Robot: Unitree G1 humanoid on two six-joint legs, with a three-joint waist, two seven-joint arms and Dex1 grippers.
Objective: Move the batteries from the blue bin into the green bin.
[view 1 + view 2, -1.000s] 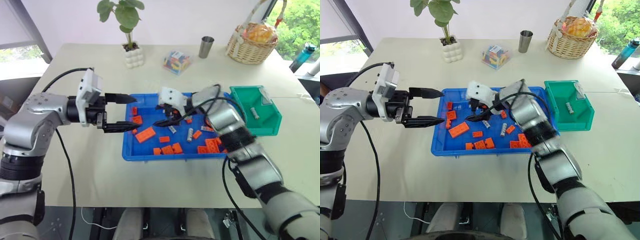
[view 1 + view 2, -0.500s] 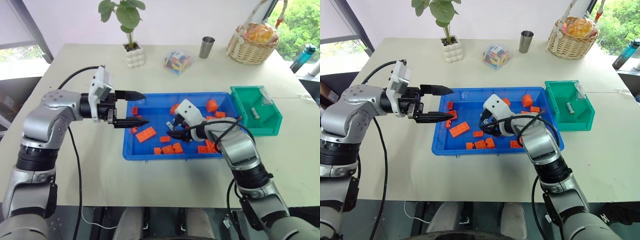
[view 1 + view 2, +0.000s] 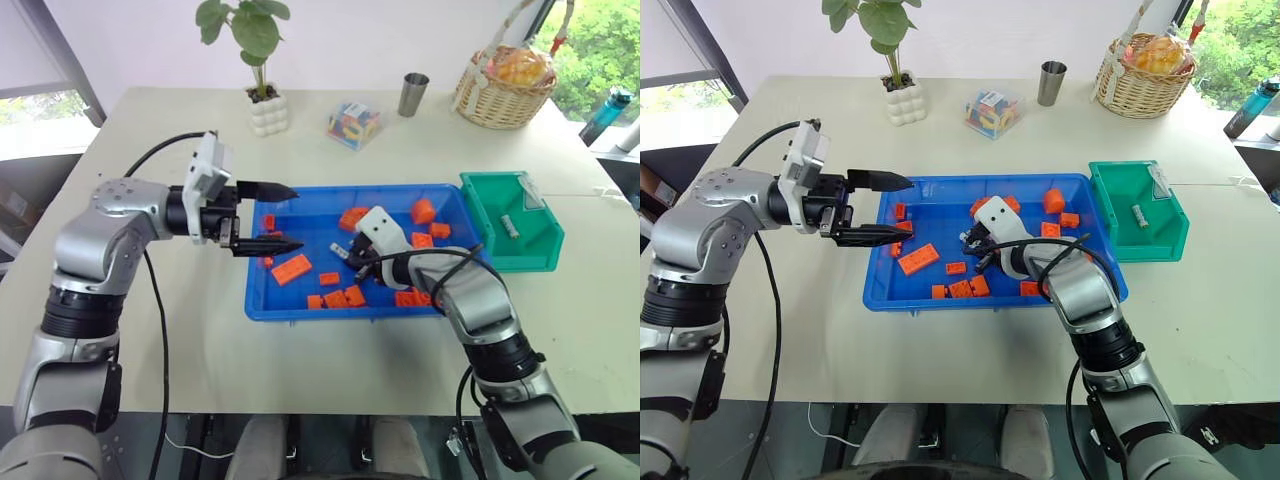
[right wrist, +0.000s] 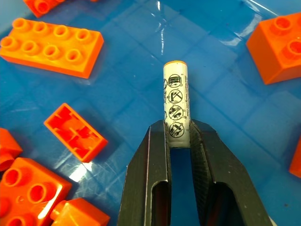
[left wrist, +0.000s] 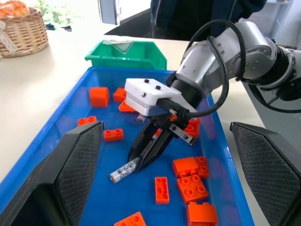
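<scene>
- Left eye view: one battery (image 3: pixel 509 226) is seen lying inside the green bin (image 3: pixel 514 240) at the right of the frame, so part of the task is judged done. The blue bin (image 3: pixel 262 302) in the centre is scattered with orange bricks (image 3: pixel 291 269). The right claw (image 3: pixel 352 266) is lowered into it near the middle, and the left claw (image 3: pixel 283 217) is held released over the bin's left rim, grasping nothing.
- Right eye view: the same layout is shown. The battery in the green bin lies on its floor at the right of the frame. A clear box of coloured pieces (image 3: pixel 992 111), a metal cup (image 3: pixel 1050 82), a wicker basket (image 3: pixel 1146 72) and a potted plant (image 3: pixel 893 55) are stood on the bench (image 3: pixel 970 340) along the upper part, well apart from both bins.
- Left wrist view: a battery (image 5: pixel 123 171) is seen lying level at lower centre on the blue floor, pinched at one end by the right claw's black tips; it is not yet lifted. The green bin is seen at upper centre, beyond the blue bin's far wall. At least one further battery is left among the bricks.
- Right wrist view: the right claw is clenched on the near end of the battery, whose label and orange-ringed far end are shown at centre. Orange bricks lie around it, none touching it. The lift and the carry to the green bin are judged still to be done.
</scene>
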